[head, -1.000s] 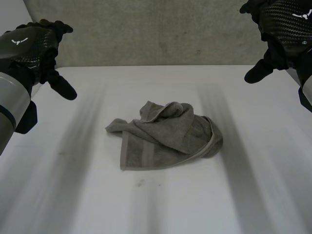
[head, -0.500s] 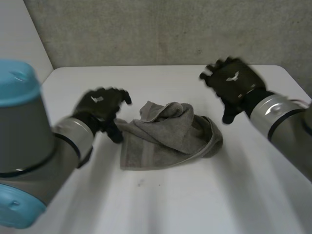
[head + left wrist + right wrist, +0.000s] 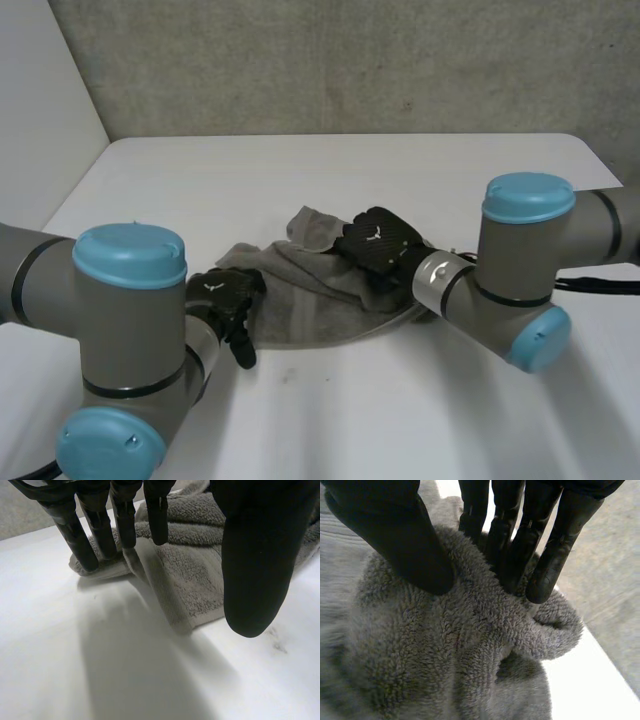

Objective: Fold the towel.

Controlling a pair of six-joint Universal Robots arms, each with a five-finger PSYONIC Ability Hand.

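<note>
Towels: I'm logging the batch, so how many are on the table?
1. The grey towel lies crumpled in the middle of the table, the left hand at its left corner, the right hand on its bunched top. Its folds could hide a smaller cloth.

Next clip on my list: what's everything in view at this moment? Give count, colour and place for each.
crumpled grey terry towel: one, grey, bunched up in the middle of the table, between the two hands.
white table: one, white, under the towel and both arms.
rough grey wall: one, grey, behind the table's far edge.
left arm and right arm: two, grey with light-blue caps, reaching in to the towel from either side.
left hand: one, black, open, straight fingertips on the towel's left edge, thumb held apart.
right hand: one, black, closing, fingertips pressed into the raised fold on top of the towel, thumb resting on the cloth beside them.
</note>
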